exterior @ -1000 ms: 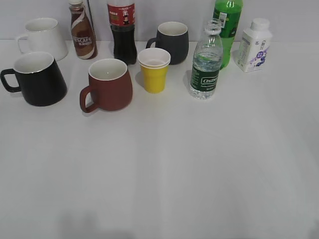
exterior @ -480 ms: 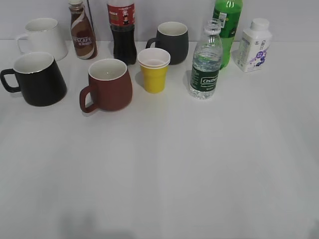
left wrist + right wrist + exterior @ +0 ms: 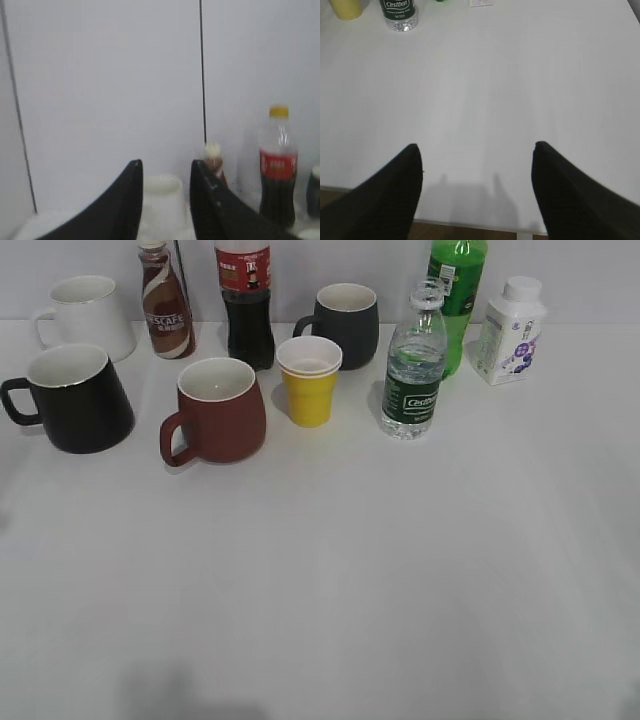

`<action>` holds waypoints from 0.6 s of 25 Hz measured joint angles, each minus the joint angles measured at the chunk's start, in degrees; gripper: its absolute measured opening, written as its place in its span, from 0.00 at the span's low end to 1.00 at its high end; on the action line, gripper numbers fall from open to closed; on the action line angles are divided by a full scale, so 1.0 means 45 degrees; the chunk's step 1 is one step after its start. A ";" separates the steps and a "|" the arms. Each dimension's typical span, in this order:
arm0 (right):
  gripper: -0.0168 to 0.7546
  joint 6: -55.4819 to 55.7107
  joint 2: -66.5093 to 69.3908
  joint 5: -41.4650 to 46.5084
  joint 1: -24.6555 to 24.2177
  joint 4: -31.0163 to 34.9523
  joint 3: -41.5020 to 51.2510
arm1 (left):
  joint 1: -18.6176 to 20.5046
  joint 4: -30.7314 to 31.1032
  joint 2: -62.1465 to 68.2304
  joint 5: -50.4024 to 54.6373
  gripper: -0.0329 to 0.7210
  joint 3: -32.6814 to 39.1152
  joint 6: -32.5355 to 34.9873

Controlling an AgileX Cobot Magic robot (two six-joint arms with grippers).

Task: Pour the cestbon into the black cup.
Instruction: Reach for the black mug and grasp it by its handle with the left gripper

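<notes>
The cestbon point(image 3: 412, 370), a clear ribbed bottle with a dark green label and no cap, stands upright at the back right of the white table. Its base also shows at the top left of the right wrist view point(image 3: 398, 12). The black cup point(image 3: 80, 400) stands at the far left, handle pointing left, and looks empty. Neither gripper shows in the exterior view. My left gripper point(image 3: 165, 167) is open and empty, held level and facing the back wall. My right gripper point(image 3: 476, 146) is wide open and empty above the table's front edge, far from the bottle.
A brown-red mug point(image 3: 215, 410), yellow cups point(image 3: 309, 380) and a dark grey mug point(image 3: 345, 325) stand between the cup and the bottle. A white mug point(image 3: 85, 315), coffee bottle point(image 3: 165, 305), cola bottle point(image 3: 246, 300), green soda bottle point(image 3: 456, 295) and white milk bottle point(image 3: 512, 330) line the back.
</notes>
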 joint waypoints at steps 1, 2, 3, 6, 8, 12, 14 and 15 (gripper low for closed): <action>0.69 0.0000 0.0000 0.0000 0.0000 0.0013 0.0000 | 0.0000 0.0034 0.1228 -0.0739 0.37 0.0051 0.0054; 0.69 0.0000 0.0000 0.0000 0.0000 0.0026 0.0000 | 0.0000 0.0034 0.2501 -0.1545 0.38 0.0062 0.0187; 0.69 0.0000 0.0000 0.0000 0.0000 0.0039 0.0000 | 0.0000 0.0022 0.3743 -0.2228 0.40 0.0062 0.0300; 0.69 0.0000 0.0000 0.0000 0.0000 0.0057 0.0000 | 0.0000 -0.0089 0.6904 -0.5008 0.49 0.0079 0.0465; 0.69 0.0000 0.0000 0.0000 0.0000 0.0057 0.0000 | 0.0000 -0.0423 0.8497 -0.6664 0.54 0.0079 0.0586; 0.69 0.0000 0.0000 0.0000 0.0000 0.0100 0.0000 | 0.0010 -0.1326 1.0931 -0.7569 0.57 0.0079 0.0615; 0.69 0.0000 0.0000 0.0000 0.0000 0.0221 0.0000 | 0.0012 -0.1479 1.1837 -0.8004 0.57 0.0113 0.0615; 0.69 0.0000 0.0000 0.0000 0.0000 0.0315 0.0000 | 0.0012 -0.1565 1.2289 -0.8312 0.57 0.0129 0.0615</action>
